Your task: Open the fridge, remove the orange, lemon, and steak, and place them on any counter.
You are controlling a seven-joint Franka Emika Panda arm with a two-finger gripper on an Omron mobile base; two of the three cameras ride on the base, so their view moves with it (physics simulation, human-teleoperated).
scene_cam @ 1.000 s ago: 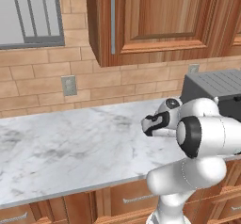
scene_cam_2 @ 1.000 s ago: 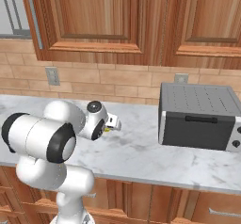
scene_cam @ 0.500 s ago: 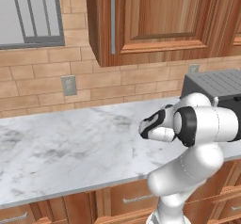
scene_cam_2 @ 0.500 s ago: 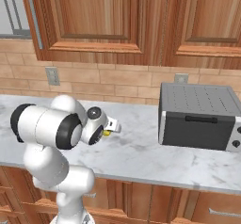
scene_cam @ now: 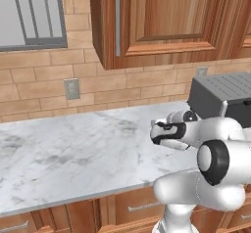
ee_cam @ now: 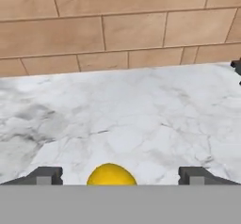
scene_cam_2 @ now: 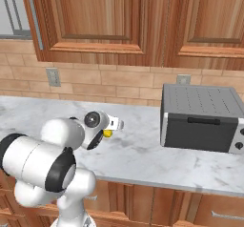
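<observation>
Yellow lemon (ee_cam: pixel 112 174) between spread gripper (ee_cam: pixel 120 175) fingertips, seemingly untouched, on marble counter (ee_cam: pixel 141 119).

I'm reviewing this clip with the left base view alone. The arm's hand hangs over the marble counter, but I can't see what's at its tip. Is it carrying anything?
Observer: No. In the hand view the lemon sits midway between the two fingertips of the gripper, on the counter.
Operator: Are the jaws closed on it?
Observer: No. Both fingertips stand well clear of the fruit, with gaps on either side.
Operator: Does any other view confirm the lemon?
Observer: The right base view shows a yellow spot just below the hand.
</observation>
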